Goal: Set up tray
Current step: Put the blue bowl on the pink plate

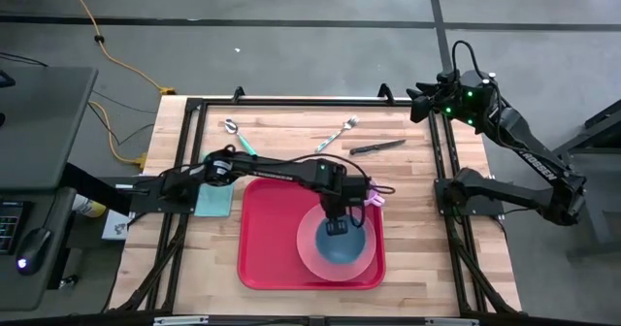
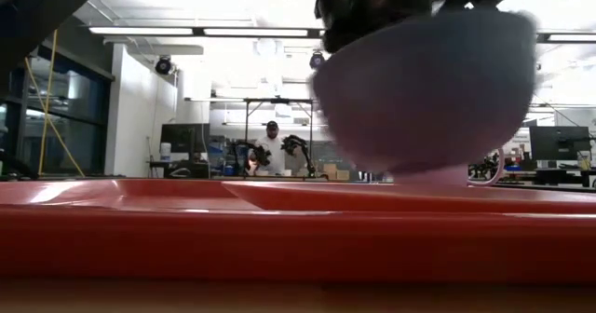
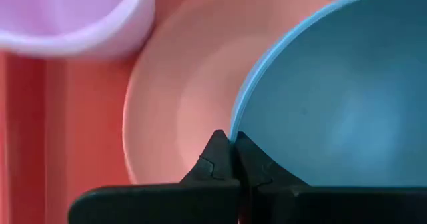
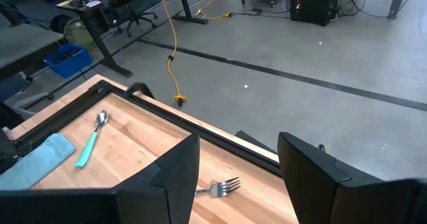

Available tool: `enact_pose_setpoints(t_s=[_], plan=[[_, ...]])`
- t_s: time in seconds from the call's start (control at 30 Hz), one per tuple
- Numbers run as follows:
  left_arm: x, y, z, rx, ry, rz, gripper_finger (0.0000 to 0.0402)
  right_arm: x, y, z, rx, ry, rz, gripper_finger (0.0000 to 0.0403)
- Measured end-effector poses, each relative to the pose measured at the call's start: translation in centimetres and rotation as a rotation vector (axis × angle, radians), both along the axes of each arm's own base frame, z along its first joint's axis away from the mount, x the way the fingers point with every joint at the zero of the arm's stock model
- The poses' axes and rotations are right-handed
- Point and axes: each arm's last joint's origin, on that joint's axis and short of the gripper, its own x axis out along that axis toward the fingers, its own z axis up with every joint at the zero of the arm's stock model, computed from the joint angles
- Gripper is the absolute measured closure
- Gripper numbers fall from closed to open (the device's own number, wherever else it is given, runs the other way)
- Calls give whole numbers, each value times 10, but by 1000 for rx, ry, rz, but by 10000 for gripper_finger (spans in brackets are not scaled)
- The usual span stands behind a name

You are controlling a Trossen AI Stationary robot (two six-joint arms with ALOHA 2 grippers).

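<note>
Tray (image 1: 267,253) 1 | plate (image 1: 312,244) 1 | left hand (image 1: 337,228) pinching bowl (image 1: 342,245) 1 | right hand (image 1: 419,100) spread

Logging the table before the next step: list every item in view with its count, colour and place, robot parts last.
tray: one, red, front centre of table
plate: one, pink, on the tray
bowl: one, blue, over the plate, rim pinched by left gripper
cup: one, lilac, at the tray's far right corner
cloth: one, light blue, left of tray
spoon: one, teal handle, far left
fork: one, metal, far centre
knife: one, dark, right of fork
left gripper: shut on bowl rim
right gripper: open, far right corner
</note>
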Motion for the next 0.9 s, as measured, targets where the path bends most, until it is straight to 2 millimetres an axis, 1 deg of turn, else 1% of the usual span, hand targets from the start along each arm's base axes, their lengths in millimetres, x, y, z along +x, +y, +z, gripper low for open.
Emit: enact_pose_setpoints(t_s=[0.1, 0.17, 0.23, 0.9], plan=[[6, -4, -6, -6, -25, -2, 387, 0, 0, 0, 0, 0, 0, 221], [2, -4, -8, -3, 16, -7, 387, 0, 0, 0, 0, 0, 0, 221], [4, -4, -8, -5, -4, -6, 387, 0, 0, 0, 0, 0, 0, 221], [4, -2, -8, 2, -6, -12, 386, 0, 0, 0, -5, 5, 3, 221]])
